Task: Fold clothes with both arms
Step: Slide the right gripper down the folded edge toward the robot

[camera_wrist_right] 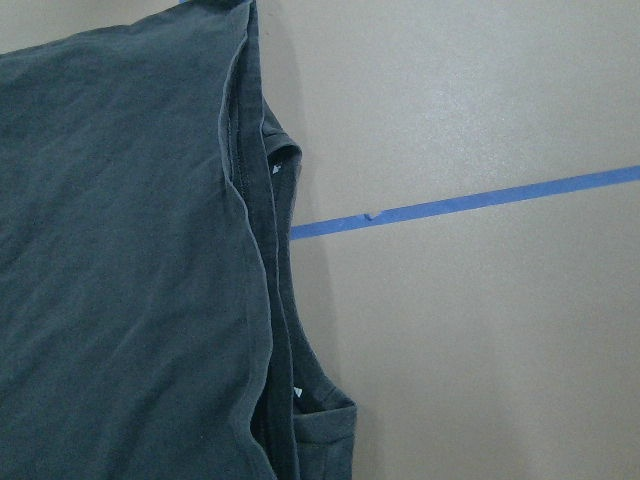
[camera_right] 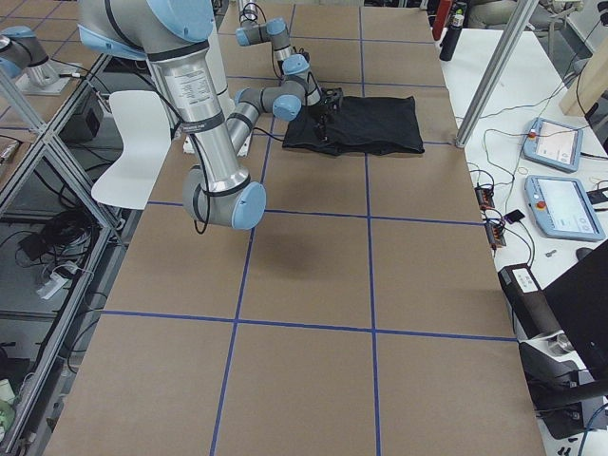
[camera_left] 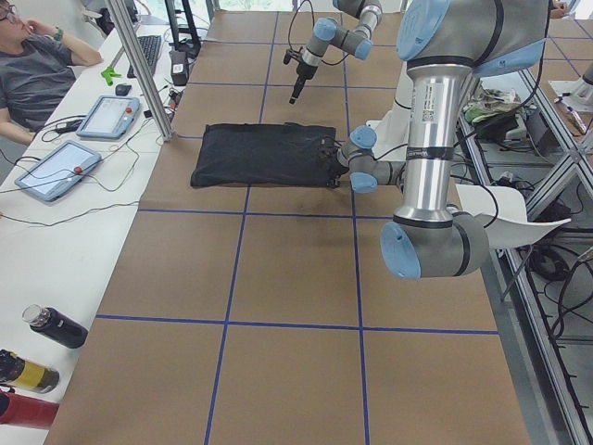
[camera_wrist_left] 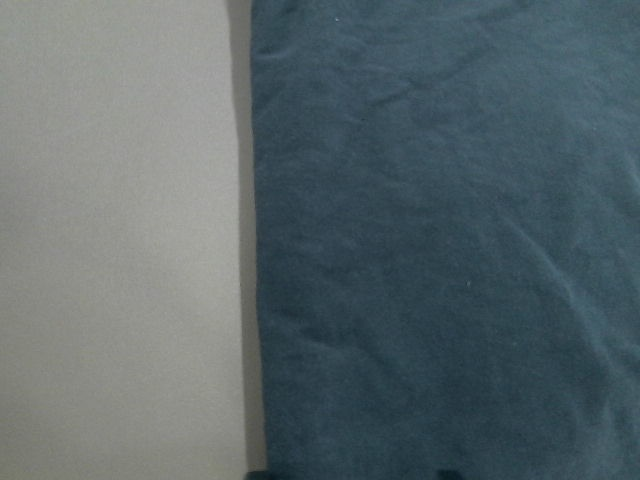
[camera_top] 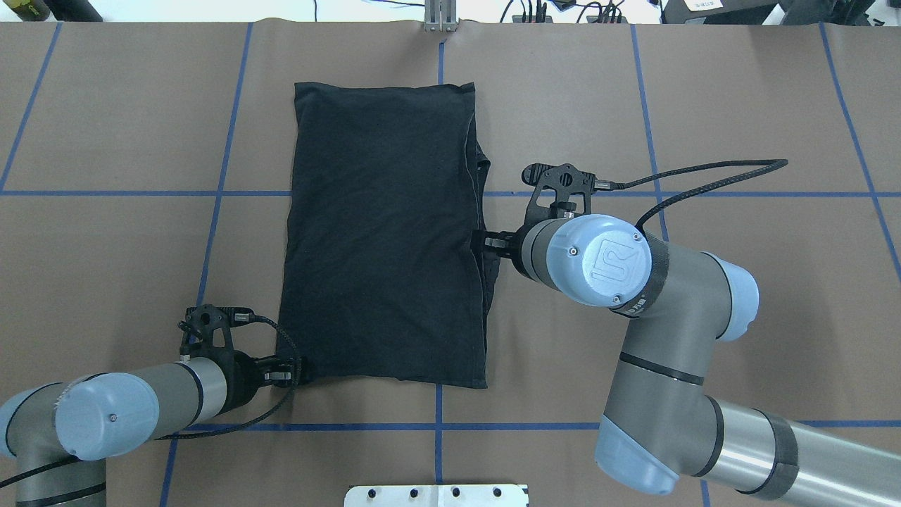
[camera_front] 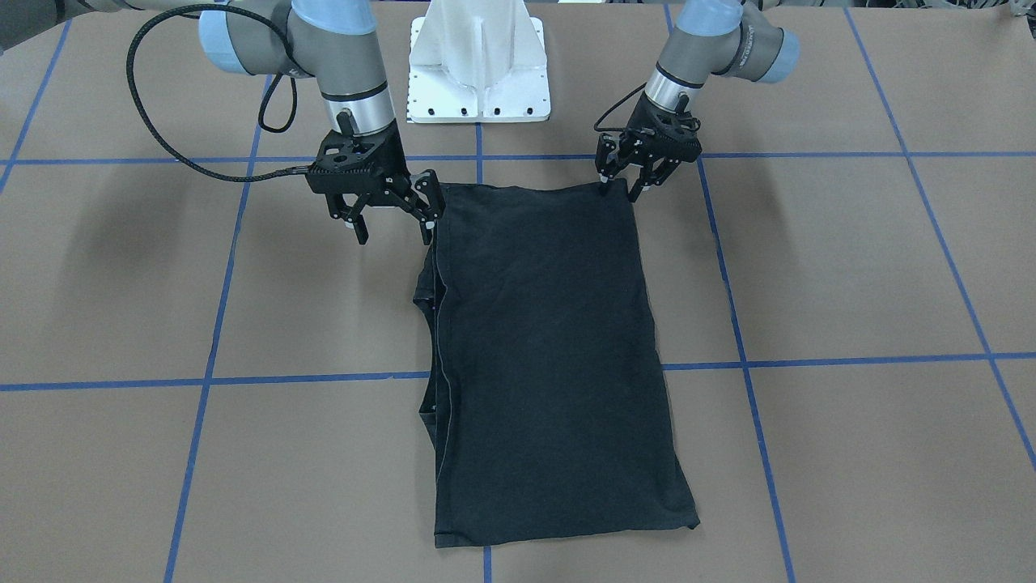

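Note:
The black T-shirt [camera_front: 550, 348] lies flat on the brown table, folded into a long rectangle, with its logo hidden. It also shows in the overhead view [camera_top: 383, 239]. My left gripper [camera_front: 619, 188] is low at the shirt's near corner on my left, also in the overhead view [camera_top: 285, 371]. Its fingers stand apart around the corner, and its wrist view shows the cloth's straight edge [camera_wrist_left: 255, 300]. My right gripper [camera_front: 394, 231] is open and empty, raised beside the shirt's layered right edge [camera_wrist_right: 270, 330]. It also shows in the overhead view [camera_top: 489, 243].
The white base pedestal [camera_front: 477, 73] stands between the arms. Blue tape lines [camera_front: 307, 377] grid the table. Tablets [camera_left: 56, 167], bottles [camera_left: 56, 326] and a seated person [camera_left: 37, 65] are beyond the far table edge, and a metal post [camera_left: 148, 74] stands there too.

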`<move>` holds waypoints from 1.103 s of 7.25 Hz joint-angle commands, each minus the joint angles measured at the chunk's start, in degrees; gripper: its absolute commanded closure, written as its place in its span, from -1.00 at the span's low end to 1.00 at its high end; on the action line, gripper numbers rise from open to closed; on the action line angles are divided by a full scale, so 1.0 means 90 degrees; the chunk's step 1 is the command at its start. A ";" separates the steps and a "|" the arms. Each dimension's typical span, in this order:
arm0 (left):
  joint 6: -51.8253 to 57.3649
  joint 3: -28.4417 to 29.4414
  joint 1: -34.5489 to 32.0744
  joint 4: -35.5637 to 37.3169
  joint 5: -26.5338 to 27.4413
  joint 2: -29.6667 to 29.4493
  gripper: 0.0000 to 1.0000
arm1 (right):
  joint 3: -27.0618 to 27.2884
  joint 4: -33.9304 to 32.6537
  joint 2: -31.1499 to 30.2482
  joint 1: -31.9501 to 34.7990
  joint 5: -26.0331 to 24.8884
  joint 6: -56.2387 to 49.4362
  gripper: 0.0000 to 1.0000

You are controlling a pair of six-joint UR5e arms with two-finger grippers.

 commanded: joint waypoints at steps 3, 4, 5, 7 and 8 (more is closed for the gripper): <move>-0.0075 -0.0053 0.0006 0.0001 -0.0003 0.0001 1.00 | -0.0068 0.0000 -0.0008 -0.0049 -0.0010 0.0058 -1.00; -0.0095 -0.0063 0.0006 0.0001 -0.0013 0.0001 1.00 | -0.0146 0.0000 0.0011 -0.0155 -0.0135 0.0378 -0.99; -0.0105 -0.0063 0.0006 0.0001 -0.0013 0.0001 1.00 | -0.0282 0.0010 0.0079 -0.0273 -0.0262 0.0632 -0.98; -0.0153 -0.0082 0.0006 0.0001 -0.0013 -0.0009 1.00 | -0.0962 0.0736 0.0128 -0.0536 -0.0933 0.1082 -0.94; -0.0192 -0.0082 0.0006 0.0001 -0.0013 -0.0009 1.00 | -0.1450 0.1255 0.0148 -0.0557 -0.0986 0.1142 -0.91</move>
